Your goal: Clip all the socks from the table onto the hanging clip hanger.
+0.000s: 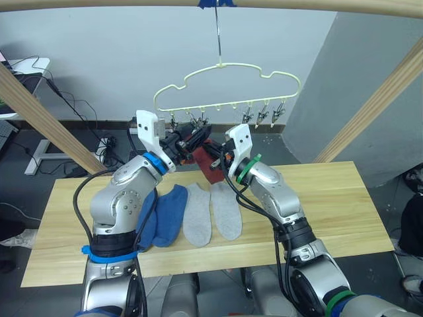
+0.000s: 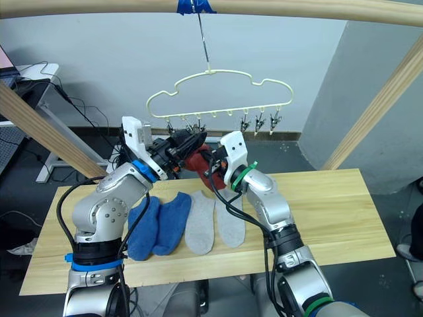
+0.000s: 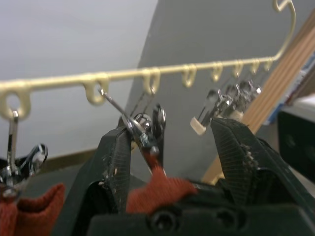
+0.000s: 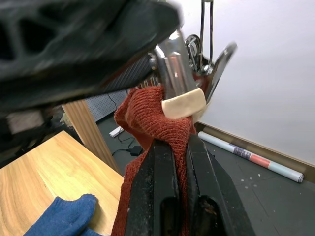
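The pale-yellow clip hanger (image 1: 228,82) hangs from a hook above the table (image 1: 330,198). My right gripper (image 4: 179,142) is shut on a brick red sock (image 4: 157,123) and holds it up against a metal clip (image 4: 182,101) under the hanger's left part. Around that same clip (image 3: 145,132) my left gripper (image 3: 172,130) stands partly open. More red fabric (image 3: 29,211) shows below a neighbouring clip. Two blue socks (image 1: 165,214) and two light grey socks (image 1: 211,211) lie side by side on the table under my arms.
A thick wooden pole (image 1: 297,5) runs overhead and carries the hanger's hook. Slanted wooden posts (image 1: 39,119) (image 1: 377,105) rise behind the table on both sides. A desk with cables (image 1: 33,66) stands at the far left.
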Action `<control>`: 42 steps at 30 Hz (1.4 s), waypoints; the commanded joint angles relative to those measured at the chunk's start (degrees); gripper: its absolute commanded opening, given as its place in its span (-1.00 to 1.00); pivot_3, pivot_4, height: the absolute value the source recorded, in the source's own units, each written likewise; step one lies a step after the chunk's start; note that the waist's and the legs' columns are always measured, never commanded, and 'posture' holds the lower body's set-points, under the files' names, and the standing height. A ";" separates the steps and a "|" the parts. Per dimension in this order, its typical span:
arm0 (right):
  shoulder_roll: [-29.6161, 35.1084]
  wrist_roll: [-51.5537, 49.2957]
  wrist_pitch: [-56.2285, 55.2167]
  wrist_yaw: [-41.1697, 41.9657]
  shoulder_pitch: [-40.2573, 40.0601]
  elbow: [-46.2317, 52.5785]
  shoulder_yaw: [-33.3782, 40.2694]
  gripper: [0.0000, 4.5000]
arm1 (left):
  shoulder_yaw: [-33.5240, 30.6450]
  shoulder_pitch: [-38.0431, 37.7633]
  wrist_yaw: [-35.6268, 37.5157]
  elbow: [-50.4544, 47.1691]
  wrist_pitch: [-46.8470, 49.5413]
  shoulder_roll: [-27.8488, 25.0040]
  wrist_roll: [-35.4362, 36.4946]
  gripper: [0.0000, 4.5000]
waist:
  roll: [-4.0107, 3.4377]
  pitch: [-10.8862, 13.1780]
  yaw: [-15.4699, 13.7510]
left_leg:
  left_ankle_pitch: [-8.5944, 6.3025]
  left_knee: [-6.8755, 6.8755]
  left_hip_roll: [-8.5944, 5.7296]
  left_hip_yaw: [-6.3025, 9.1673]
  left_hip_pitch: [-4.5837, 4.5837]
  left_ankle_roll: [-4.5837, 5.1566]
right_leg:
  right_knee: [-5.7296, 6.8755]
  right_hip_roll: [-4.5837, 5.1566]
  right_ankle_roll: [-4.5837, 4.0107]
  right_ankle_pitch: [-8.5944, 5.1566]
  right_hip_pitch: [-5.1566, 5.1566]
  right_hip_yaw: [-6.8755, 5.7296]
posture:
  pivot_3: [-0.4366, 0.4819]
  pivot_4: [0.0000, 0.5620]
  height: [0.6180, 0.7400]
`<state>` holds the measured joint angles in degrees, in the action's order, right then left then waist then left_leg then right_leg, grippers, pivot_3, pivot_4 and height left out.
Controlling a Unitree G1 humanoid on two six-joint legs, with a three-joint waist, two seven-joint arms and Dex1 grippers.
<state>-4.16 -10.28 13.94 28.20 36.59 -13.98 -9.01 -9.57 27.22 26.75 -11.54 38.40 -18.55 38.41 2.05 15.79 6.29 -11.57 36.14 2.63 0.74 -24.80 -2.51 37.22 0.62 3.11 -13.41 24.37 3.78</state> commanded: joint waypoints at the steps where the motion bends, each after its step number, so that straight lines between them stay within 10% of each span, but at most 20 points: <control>1: -0.50 -0.10 -1.26 -0.05 1.14 0.65 -0.09 -1.00 | -1.87 -1.15 0.51 -3.84 1.09 -1.83 2.11 0.24 | 0.00 0.00 0.00 | 0.00 0.00 0.00 0.00 0.00 0.00 | 0.00 0.00 0.00 0.00 0.00 0.01 | -0.37 -0.07 1.00; 7: 1.31 1.78 -0.67 1.59 0.48 1.52 -2.80 -0.51 | -1.72 -1.84 0.40 -4.38 0.67 -3.23 1.56 0.25 | 0.00 0.00 -0.12 | 0.00 0.01 -0.01 0.01 0.01 0.00 | 0.01 0.00 0.00 0.00 0.00 -0.01 | -0.36 -0.06 1.00; 16: 14.14 10.91 3.20 7.77 -2.76 12.44 -12.71 0.93 | 1.03 -3.86 1.07 -5.18 -7.73 -3.93 -6.09 0.25 | 0.00 0.00 -0.23 | 0.00 0.01 -0.02 -0.01 0.00 0.00 | -0.02 0.01 0.00 0.00 0.00 0.00 | -0.38 -0.05 1.00; 29: 36.38 -3.72 19.47 18.75 -9.68 41.51 4.78 0.93 | 9.56 -9.33 -5.43 -4.74 -28.65 3.30 -24.28 0.25 | -0.01 0.02 -0.75 | 0.00 0.05 -0.03 -0.10 0.02 0.00 | -0.06 0.03 0.04 -0.03 -0.04 0.11 | -0.50 0.00 1.00; 42: 40.65 -8.63 27.14 14.75 -9.99 46.25 9.56 0.93 | 12.49 -8.21 -14.21 3.17 -35.77 12.52 -32.98 0.25 | 0.03 0.05 0.30 | 0.00 0.06 -0.03 -0.18 0.05 0.01 | -0.06 0.00 0.26 -0.16 -0.04 0.20 | -0.61 0.07 1.00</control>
<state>35.82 -17.76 41.04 43.53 26.24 29.68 -1.18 3.00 18.43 13.49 -7.68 4.40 -6.58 6.15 2.08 15.84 6.59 -11.57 36.21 2.60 0.55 -24.75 -2.50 37.17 0.62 3.37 -13.57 24.33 3.99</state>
